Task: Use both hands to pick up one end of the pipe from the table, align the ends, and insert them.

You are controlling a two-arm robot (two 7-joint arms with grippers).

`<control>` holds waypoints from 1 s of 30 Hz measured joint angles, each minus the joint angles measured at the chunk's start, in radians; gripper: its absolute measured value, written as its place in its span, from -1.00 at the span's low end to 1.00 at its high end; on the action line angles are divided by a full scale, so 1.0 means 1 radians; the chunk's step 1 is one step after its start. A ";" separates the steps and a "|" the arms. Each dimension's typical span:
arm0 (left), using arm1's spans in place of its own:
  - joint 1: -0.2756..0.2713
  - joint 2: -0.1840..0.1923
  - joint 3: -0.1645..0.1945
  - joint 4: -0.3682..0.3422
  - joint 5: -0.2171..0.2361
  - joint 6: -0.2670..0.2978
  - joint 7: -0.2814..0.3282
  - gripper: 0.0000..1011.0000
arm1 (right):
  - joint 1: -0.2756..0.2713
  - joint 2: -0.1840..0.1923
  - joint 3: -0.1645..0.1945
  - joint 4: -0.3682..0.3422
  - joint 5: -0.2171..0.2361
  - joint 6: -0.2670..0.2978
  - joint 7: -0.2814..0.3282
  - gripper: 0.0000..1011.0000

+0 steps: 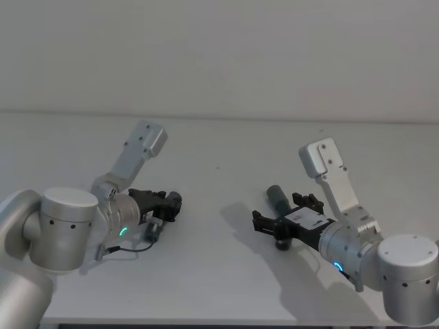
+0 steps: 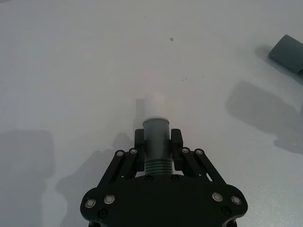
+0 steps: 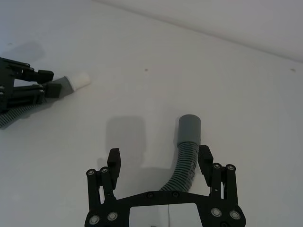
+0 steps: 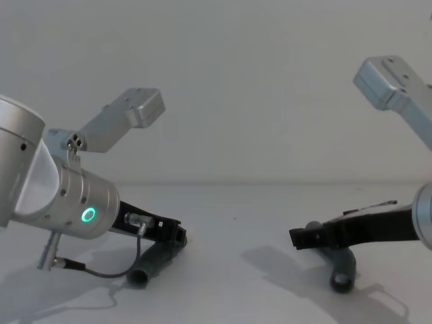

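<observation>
In the black left gripper (image 2: 157, 142), a dark grey ribbed hose piece (image 2: 156, 128), its tip (image 2: 155, 105) white; inside the black right gripper (image 3: 159, 157), a second piece (image 3: 189, 137), grey-striped.

Between the left hand (image 1: 175, 202) and the right hand (image 1: 278, 211) the worktop (image 1: 219, 185) lies bare, an open lane for either to cross. Ahead of the left hand's closed fingers only its own hose (image 2: 156, 142) juts out, white tip (image 2: 154, 105) foremost. The right hand's fingers stand wide apart astride the other hose (image 3: 188, 142), which lies close to one finger (image 3: 205, 158), leaving a broad gap to the other. Behind the left hand, a cable (image 1: 127, 249) loops above the worktop.
</observation>
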 joint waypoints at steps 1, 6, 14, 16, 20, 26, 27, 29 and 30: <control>0.000 0.000 0.000 0.000 0.000 0.000 0.000 -0.37 | 0.002 0.000 0.001 0.002 0.000 0.003 0.002 0.98; 0.000 0.000 0.000 0.000 0.000 0.000 0.000 -0.37 | 0.012 -0.003 0.003 0.016 0.003 0.019 0.013 0.98; 0.000 0.000 0.000 0.000 0.000 0.000 0.000 -0.37 | 0.029 -0.009 0.005 0.041 0.004 0.036 0.030 0.98; 0.000 0.000 0.000 0.000 0.000 0.000 0.000 -0.37 | 0.033 -0.010 0.005 0.046 0.004 0.039 0.033 0.98; 0.000 0.000 0.000 0.000 0.000 0.000 0.000 -0.37 | 0.042 -0.014 0.003 0.060 0.004 0.044 0.041 0.98; 0.000 0.000 0.000 0.000 0.000 0.000 0.000 -0.37 | 0.053 -0.019 0.003 0.079 0.001 0.047 0.048 0.98; 0.000 0.000 0.000 0.000 0.000 0.000 0.000 -0.37 | 0.056 -0.019 0.003 0.083 -0.001 0.047 0.049 0.98; 0.000 0.000 0.000 0.000 0.000 0.000 0.000 -0.37 | 0.058 -0.020 0.004 0.087 -0.003 0.046 0.050 0.98; 0.000 0.000 0.000 0.000 0.000 0.000 0.000 -0.37 | 0.061 -0.021 0.005 0.091 -0.004 0.046 0.051 0.98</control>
